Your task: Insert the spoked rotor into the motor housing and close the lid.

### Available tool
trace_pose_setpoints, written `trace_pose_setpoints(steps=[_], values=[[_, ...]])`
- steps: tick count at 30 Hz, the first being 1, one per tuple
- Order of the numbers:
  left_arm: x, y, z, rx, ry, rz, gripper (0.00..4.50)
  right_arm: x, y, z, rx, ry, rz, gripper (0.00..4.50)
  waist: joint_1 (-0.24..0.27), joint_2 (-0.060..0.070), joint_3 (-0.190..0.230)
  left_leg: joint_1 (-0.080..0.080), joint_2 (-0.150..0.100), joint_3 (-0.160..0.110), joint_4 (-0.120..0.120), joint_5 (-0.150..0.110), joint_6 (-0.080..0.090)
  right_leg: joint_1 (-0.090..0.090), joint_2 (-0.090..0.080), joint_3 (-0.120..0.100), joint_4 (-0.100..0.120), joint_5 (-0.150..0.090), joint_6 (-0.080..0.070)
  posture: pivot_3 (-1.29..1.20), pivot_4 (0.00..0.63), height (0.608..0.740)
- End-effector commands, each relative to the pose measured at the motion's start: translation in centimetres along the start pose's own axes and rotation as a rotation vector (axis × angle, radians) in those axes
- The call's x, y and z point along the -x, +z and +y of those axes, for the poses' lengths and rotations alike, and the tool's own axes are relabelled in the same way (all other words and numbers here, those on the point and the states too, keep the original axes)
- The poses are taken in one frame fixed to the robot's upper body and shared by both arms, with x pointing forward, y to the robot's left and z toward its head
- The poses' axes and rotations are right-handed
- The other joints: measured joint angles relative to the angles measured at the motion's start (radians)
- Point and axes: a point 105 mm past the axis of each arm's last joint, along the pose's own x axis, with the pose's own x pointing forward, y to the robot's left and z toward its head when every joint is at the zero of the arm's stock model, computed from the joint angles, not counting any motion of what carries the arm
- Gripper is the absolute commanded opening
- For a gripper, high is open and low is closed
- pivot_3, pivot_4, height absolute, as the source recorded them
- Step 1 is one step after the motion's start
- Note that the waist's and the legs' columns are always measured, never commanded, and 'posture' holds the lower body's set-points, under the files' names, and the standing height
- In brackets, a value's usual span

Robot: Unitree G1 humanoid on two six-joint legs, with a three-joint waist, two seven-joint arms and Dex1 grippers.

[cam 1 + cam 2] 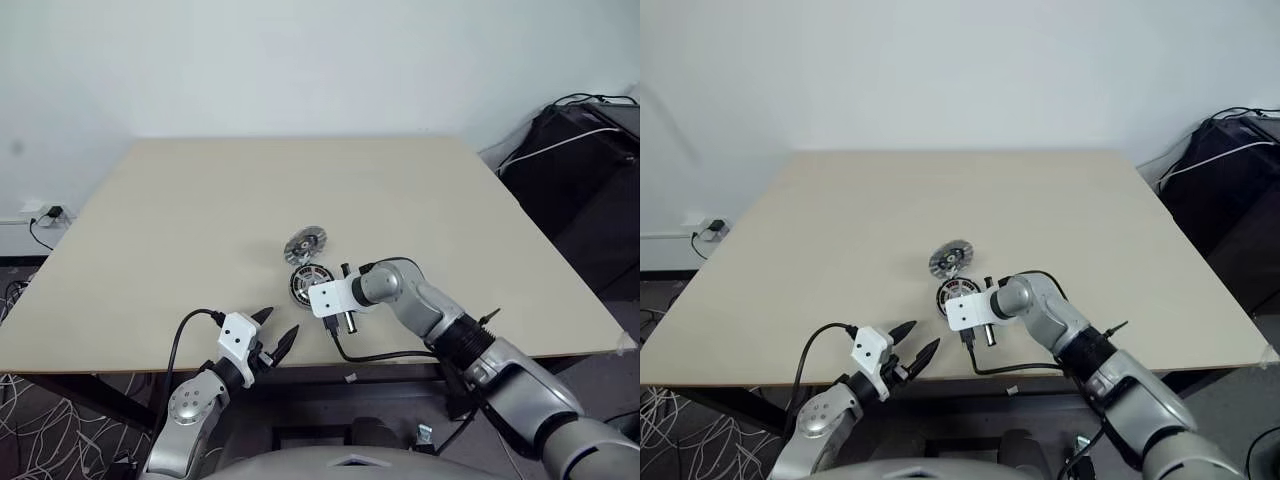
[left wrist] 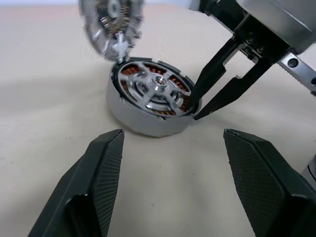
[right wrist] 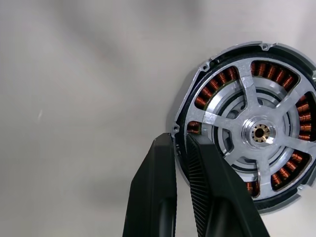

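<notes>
Already the spoked rotor (image 3: 256, 132) is seated inside the motor housing (image 2: 148, 111), spokes lying over the copper windings, so the insert step looks done and the closing step is in hand. The housing sits near the table's (image 1: 180, 220) near edge, about centre. The lid (image 1: 306, 242) lies just beyond it on the far side, touching or nearly touching its rim; it appears tilted in the left wrist view. The right gripper (image 3: 180, 148) is pinched narrow on the housing's rim wall, one finger inside and one outside. The left gripper (image 1: 276, 333) is held wide and empty, near and left of the housing. Next, the lid probably needs to be grasped, carried over the housing, centred and pressed flat.
</notes>
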Motion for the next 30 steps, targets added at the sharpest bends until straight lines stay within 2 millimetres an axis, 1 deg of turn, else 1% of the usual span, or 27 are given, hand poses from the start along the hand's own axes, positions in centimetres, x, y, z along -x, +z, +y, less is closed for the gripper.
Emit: trace_pose_setpoints(steps=[1,3,7,9,12,15,18,20,25,30], values=[[-0.4,0.9,-0.1,-0.008,-0.016,-0.037,3.40,2.9,2.1,-3.2,-0.202,-0.181,-0.111,0.11,0.000,0.000,0.001,-0.001,0.000,0.000,0.000,0.000,0.000,-0.001,0.000,0.000,0.000,0.000,0.000,0.00,0.000,0.740],[-0.5,0.9,0.0,-0.006,-0.019,-0.036,3.40,3.6,2.1,-2.8,-0.302,-0.184,-0.118,0.11,0.004,0.001,0.001,-0.002,0.000,0.000,0.000,0.000,0.000,-0.002,0.000,0.000,0.000,0.000,-0.001,0.00,0.000,0.740],[-0.5,0.7,0.0,0.001,-0.023,-0.033,3.40,4.6,2.4,-1.2,-0.535,-0.122,-0.137,0.11,0.013,0.001,0.001,-0.003,0.000,0.000,0.000,0.000,0.000,-0.003,0.000,0.000,-0.001,-0.002,-0.003,0.00,0.000,0.740],[-0.5,0.6,-0.1,0.004,-0.024,-0.030,3.40,4.9,2.6,-0.3,-0.623,-0.086,-0.136,0.11,0.015,0.001,0.001,-0.004,0.000,-0.001,-0.001,0.000,0.000,-0.004,0.000,0.000,-0.001,-0.002,-0.004,0.00,0.000,0.740],[-0.4,0.5,-0.1,0.009,-0.025,-0.026,3.40,5.1,3.0,1.1,-0.757,-0.020,-0.130,0.11,0.015,0.001,0.003,-0.004,0.000,-0.001,-0.001,0.000,0.000,-0.004,0.000,-0.001,0.000,-0.003,-0.004,0.00,0.000,0.740],[-0.4,0.4,0.0,0.012,-0.026,-0.024,3.40,5.0,3.5,1.7,-0.882,0.019,-0.132,0.11,0.010,0.001,0.003,-0.004,0.001,-0.001,-0.001,-0.002,-0.003,-0.005,-0.001,-0.001,0.000,-0.003,-0.004,0.00,0.000,0.740],[-0.4,0.4,0.0,0.013,-0.026,-0.024,3.40,4.8,3.6,1.6,-0.950,0.015,-0.124,0.11,0.008,0.001,0.004,-0.004,0.001,-0.001,-0.001,-0.003,-0.005,-0.005,0.000,-0.001,0.000,-0.003,-0.004,0.00,0.000,0.740],[-0.4,0.3,0.0,0.014,-0.025,-0.023,3.40,4.4,3.2,1.3,-0.995,-0.014,-0.103,0.11,0.008,0.000,0.004,-0.005,0.001,-0.001,-0.001,-0.003,-0.005,-0.005,-0.001,-0.001,0.000,-0.003,-0.004,0.00,0.000,0.740],[-0.3,0.2,0.0,0.017,-0.026,-0.019,3.40,3.4,3.1,0.9,-1.022,-0.052,-0.088,0.11,0.007,0.000,0.004,-0.006,0.000,-0.001,-0.001,-0.003,-0.004,-0.006,-0.001,-0.001,0.000,-0.003,-0.003,0.00,0.000,0.740],[-0.3,0.1,0.0,0.019,-0.025,-0.019,3.40,2.2,2.2,-0.4,-1.091,-0.146,-0.059,0.11,-0.001,0.000,0.004,-0.006,0.000,-0.001,-0.001,-0.003,-0.005,-0.006,0.000,-0.001,0.000,-0.002,-0.003,0.00,0.000,0.740]])
